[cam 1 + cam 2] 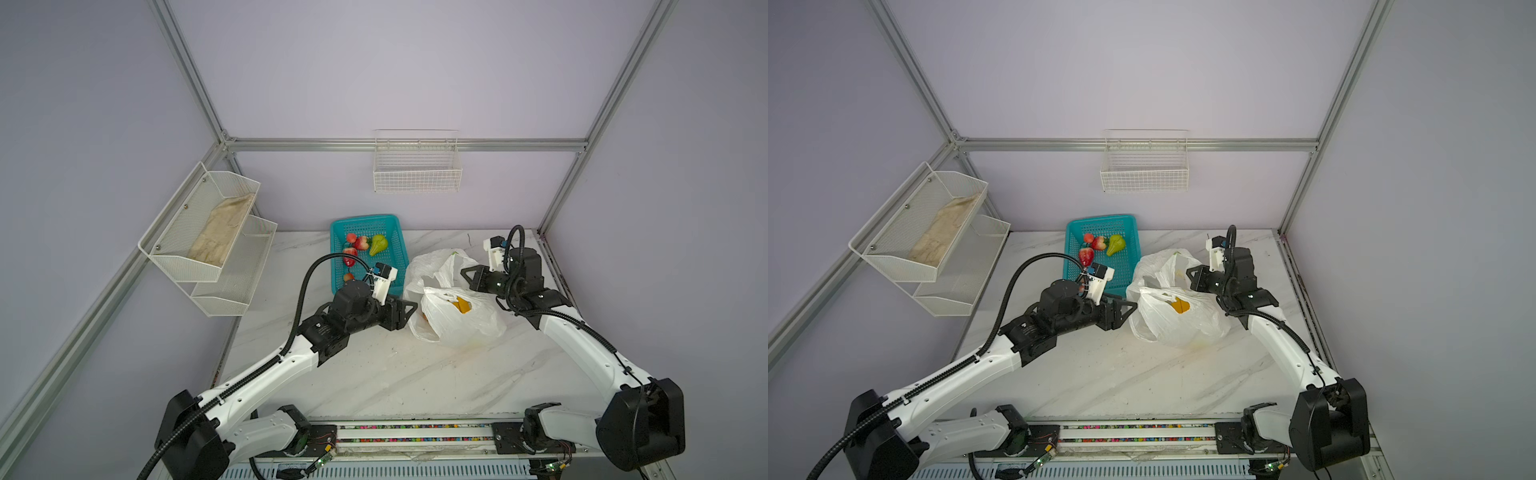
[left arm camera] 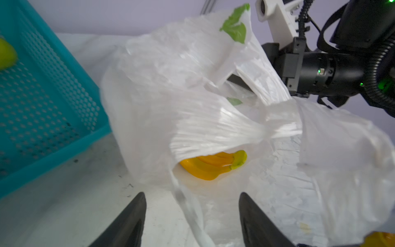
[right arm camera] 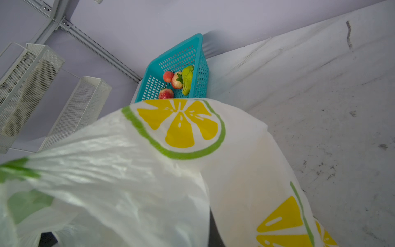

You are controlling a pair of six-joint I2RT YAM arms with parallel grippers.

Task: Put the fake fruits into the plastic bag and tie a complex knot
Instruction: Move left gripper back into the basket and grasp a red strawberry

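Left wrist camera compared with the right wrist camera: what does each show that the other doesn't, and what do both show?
Only the left wrist view: the yellow banana bunch lying inside the plastic bag, and the open left gripper. Only the right wrist view: strawberries in the basket, and the white mesh wall racks. Both: the plastic bag, the teal basket and the marble table.

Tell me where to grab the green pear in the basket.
I'd grip the pear across its fat belly, coming straight down from above: it lies on its side, the teal basket walls block sideways approaches, and a strawberry sits close beside it.
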